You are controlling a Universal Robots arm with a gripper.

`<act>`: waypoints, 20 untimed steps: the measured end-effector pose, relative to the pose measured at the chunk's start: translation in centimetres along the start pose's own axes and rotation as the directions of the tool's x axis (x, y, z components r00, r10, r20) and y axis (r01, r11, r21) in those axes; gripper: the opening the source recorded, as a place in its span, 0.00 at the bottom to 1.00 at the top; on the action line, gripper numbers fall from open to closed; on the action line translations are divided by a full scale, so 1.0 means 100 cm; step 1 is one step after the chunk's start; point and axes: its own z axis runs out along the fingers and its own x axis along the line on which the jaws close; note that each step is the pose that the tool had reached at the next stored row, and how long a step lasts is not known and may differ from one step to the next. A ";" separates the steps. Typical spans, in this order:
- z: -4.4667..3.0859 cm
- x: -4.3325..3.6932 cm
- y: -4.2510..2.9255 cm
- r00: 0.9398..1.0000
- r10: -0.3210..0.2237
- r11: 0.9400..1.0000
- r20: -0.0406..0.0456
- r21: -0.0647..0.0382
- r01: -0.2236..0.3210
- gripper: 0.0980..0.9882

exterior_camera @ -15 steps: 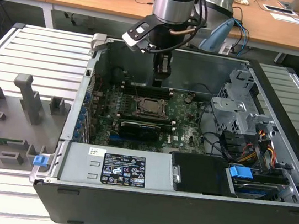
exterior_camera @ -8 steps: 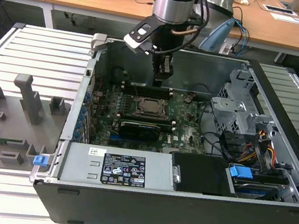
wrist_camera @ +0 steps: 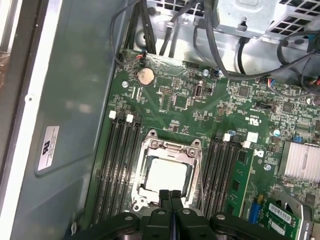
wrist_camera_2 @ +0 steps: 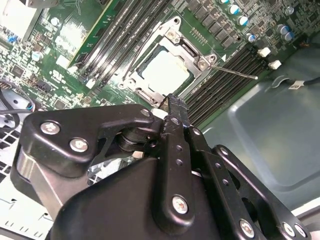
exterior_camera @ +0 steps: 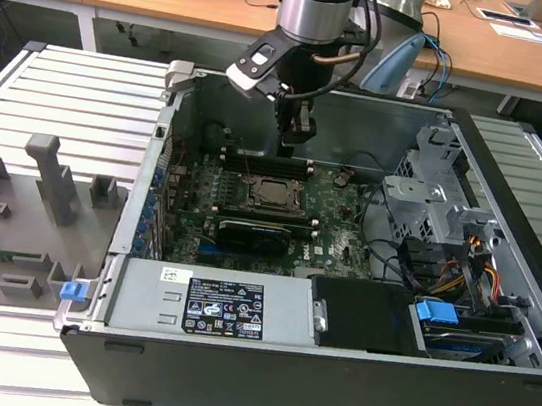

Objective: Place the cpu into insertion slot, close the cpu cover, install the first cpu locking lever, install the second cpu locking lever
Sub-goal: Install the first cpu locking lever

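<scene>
Ext view: gripper [exterior_camera: 294,136] is down inside the open pc case [exterior_camera: 278,366], hanging over the mobo [exterior_camera: 339,223] on the far-wall side of the cpu [exterior_camera: 274,193]. So the cpu lies just toward the cam from the tips, near but not touching afaict. 2nd wrist view: gripper [wrist_camera_2: 173,102] is pressed together w/ nothing pinched, tips at the socket's near edge. The cpu [wrist_camera_2: 165,74] sits flat in the insertion slot [wrist_camera_2: 186,48], and the cpu cover [wrist_camera_2: 196,56] looks down over it, pale top showing thru the cut-out. Thin lever rod [wrist_camera_2: 234,73] sticks out from the socket corner, long axis running away over the memory slots [wrist_camera_2: 220,92]; prob unlatched. 1st wrist view: gripper [wrist_camera: 170,196] has no gap between the fingers. The cpu [wrist_camera: 167,175] is directly ahead of the tips, framed by the cover [wrist_camera: 170,146]. Case holds the mobo, slot holds the cpu.
</scene>
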 end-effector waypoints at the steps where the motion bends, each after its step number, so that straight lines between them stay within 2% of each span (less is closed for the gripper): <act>1: 0.0000 0.0000 0.0000 1.000 -0.008 1.000 0.000 0.000 0.008 0.01; 9: 0.0000 0.0000 0.0000 0.998 -0.067 0.998 -0.001 0.000 0.067 0.01; 20: 0.0000 0.0000 0.0000 0.990 -0.140 0.990 -0.004 0.000 0.140 0.01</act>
